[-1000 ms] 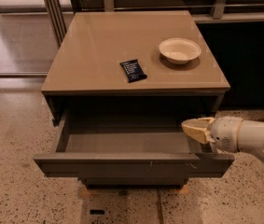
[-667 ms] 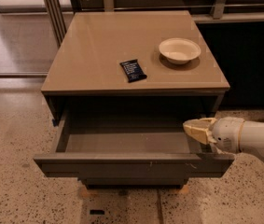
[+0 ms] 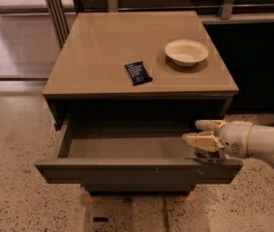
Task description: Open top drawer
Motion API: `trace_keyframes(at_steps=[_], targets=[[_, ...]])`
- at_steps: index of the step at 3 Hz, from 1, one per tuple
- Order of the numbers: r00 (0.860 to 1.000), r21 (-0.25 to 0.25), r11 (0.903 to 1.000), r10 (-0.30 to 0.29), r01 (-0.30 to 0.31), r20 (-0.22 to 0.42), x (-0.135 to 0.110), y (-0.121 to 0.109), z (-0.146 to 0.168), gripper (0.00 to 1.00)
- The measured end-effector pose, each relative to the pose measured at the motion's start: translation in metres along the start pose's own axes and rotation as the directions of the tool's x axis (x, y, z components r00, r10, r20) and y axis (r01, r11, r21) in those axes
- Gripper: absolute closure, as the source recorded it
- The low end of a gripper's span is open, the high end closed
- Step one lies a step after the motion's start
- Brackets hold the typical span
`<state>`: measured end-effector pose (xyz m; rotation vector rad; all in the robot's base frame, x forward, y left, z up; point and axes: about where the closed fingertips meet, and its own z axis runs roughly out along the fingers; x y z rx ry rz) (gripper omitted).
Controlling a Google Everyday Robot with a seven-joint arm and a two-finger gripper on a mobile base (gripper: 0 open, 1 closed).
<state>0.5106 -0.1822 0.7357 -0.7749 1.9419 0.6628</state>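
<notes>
Two pale fingers (image 3: 209,125) of the gripper (image 3: 193,132) stand apart with a dark gap between them and nothing that I can see held there. They point toward 9 o'clock from the white arm (image 3: 255,140), which comes in from the right edge. The gripper hangs over the right end of the top drawer (image 3: 136,170), just inside its front panel. The panel's top edge lies right at 6 o'clock from the jaws, close enough that I cannot tell whether the lower finger touches it. That panel runs long from 9 to 3 o'clock, so any further pull would have to go square to it, toward 6 o'clock. With a single arm there is no choice of side. The drawer stands well out from the cabinet (image 3: 102,42), and as much of its grey floor as shows holds nothing, though the back is in shadow. Judging by this, the opening is done or nearly so, and the likely next move is only to lift clear without knocking the panel. On the cabinet top, toward 12 o'clock from the jaws, sits a shallow cream bowl (image 3: 186,52), apparently empty. A dark packet (image 3: 138,73) lies flat at about 11 o'clock, well apart from the bowl.
</notes>
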Motion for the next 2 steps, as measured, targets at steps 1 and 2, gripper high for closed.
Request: trace_keyframes(at_steps=[1,2], targets=[[1.000,0.000,1.0000,0.000,0.000,0.000,-0.0001,0.0001,0.0001,0.00],[1.000,0.000,1.0000,0.000,0.000,0.000,-0.0001,0.0001,0.0001,0.00]])
